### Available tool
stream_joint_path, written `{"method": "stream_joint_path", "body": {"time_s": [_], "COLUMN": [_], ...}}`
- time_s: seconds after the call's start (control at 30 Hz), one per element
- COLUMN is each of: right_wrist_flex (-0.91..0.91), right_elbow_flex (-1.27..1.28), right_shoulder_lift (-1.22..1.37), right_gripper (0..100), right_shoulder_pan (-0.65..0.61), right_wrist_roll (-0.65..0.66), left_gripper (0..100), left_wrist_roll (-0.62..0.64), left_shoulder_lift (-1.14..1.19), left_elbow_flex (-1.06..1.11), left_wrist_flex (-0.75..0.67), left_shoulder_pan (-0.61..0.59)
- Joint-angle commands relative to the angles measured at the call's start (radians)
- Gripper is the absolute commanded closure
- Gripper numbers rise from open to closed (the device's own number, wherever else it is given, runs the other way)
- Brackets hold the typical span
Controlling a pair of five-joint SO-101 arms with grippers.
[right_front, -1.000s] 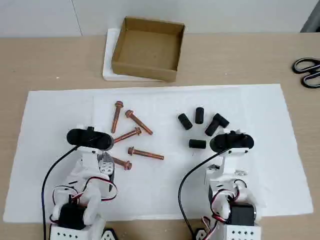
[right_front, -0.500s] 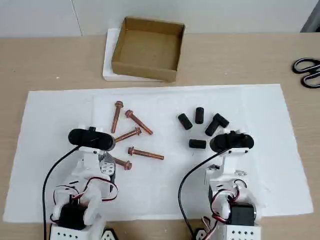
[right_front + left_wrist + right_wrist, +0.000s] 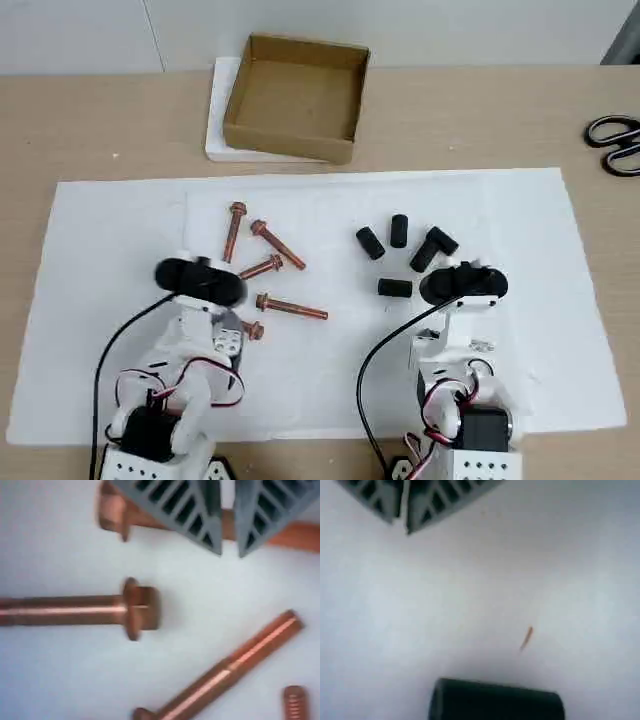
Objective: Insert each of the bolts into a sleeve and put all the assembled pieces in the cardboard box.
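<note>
Progress is zero so far, as I judge it: the cardboard box (image 3: pixel 297 97) at 12 o'clock on the tabletop (image 3: pixel 100 120) holds nothing, and no bolt sits in a sleeve yet. Five copper bolts (image 3: pixel 291 307) lie loose on the white sheet (image 3: pixel 520 330), toward 10 o'clock from its middle. The black sleeves (image 3: pixel 394 288), five as far as I can count, lie in a small group toward 2 o'clock, well apart from the bolts. So every insertion and every transfer to the box is left to do, and I think the first pick is the step in hand. The left arm rises from its base at 7 o'clock and leans toward 1 o'clock, with its wrist above the near end of the bolt group. In its wrist view the left pincer (image 3: pixel 230 550) hangs just over the shank of one bolt. Its jaws are almost together, with only a thin slit between them, and they grasp nothing. The right arm stands at 5 o'clock, folded more upright, with its wrist just beside the nearest sleeve. The right pincer (image 3: pixel 405 522) is clenched and empty above bare sheet, with that sleeve lying near it.
</note>
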Motion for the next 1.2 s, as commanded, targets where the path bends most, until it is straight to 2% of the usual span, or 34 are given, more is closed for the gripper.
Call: {"method": "stream_joint_path", "body": {"time_s": [0.0,0.1,0.17,0.23,0.4,0.6,0.83,0.97,1.07,1.17], "right_wrist_flex": [-0.024,-0.021,-0.015,-0.013,0.015,0.008,0.015,0.015,0.018,0.076], "right_elbow_flex": [-0.005,-0.005,-0.012,-0.037,-0.158,-0.305,-0.428,-0.502,-0.597,-0.775], "right_shoulder_lift": [-0.01,-0.01,-0.01,-0.001,0.001,0.002,0.002,0.008,0.085,0.254], "right_gripper": [99.5,99.5,99.5,99.5,99.5,99.5,99.5,99.5,99.5,99.5], "right_shoulder_pan": [-0.047,-0.096,-0.076,-0.048,-0.025,-0.025,-0.024,-0.024,-0.025,-0.025], "right_wrist_roll": [0.011,-0.009,-0.066,-0.089,-0.009,0.005,0.002,0.0,-0.012,-0.089], "left_gripper": [99,99,99,99,99,99,99,99,99,99], "left_wrist_roll": [-0.041,-0.043,-0.032,0.037,0.075,0.074,0.081,0.14,0.15,0.15], "left_shoulder_lift": [-0.009,-0.009,-0.009,-0.005,-0.003,0.074,0.448,0.638,0.755,0.853], "left_elbow_flex": [-0.008,-0.008,-0.01,-0.035,-0.171,-0.38,-0.809,-1.098,-1.296,-1.446], "left_wrist_flex": [-0.008,-0.015,-0.014,-0.009,0.037,0.094,0.173,0.272,0.351,0.428], "left_shoulder_pan": [0.049,0.049,0.008,-0.021,-0.028,-0.034,-0.08,-0.077,-0.077,-0.077]}}
